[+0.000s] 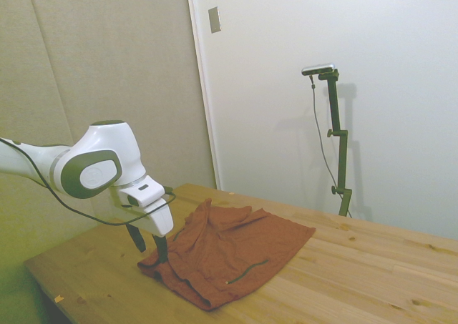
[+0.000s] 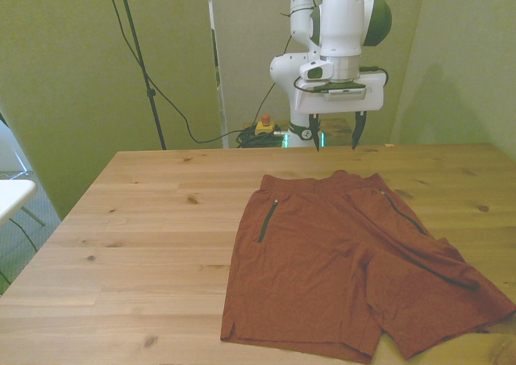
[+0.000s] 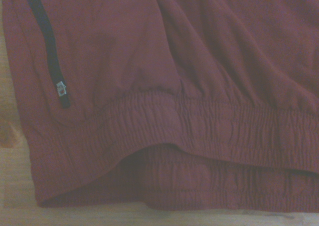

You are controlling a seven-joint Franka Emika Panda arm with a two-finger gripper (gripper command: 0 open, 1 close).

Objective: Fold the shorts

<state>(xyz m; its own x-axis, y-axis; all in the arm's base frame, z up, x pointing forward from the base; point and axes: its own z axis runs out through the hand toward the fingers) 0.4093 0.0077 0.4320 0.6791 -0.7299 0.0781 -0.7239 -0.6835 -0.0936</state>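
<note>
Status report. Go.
Pincer open, above the shorts' waistband. Shorts spread flat on the table, unfolded. Nothing in the way.

A wooden table [image 2: 137, 220] is lying mostly bare on the front view's left, leaving wide open room there for a gripper to pass. Rust-red shorts [image 2: 347, 260] are spreading flat over the front view's right half, reaching close to the near edge. The gripper [image 2: 336, 136] is hanging above the table's far edge, just beyond the waistband, its two fingers spread apart. Nothing is standing between the fingers and the waistband. A narrow strip of bare wood is showing past the waistband [image 3: 199, 131] in the wrist view.
</note>
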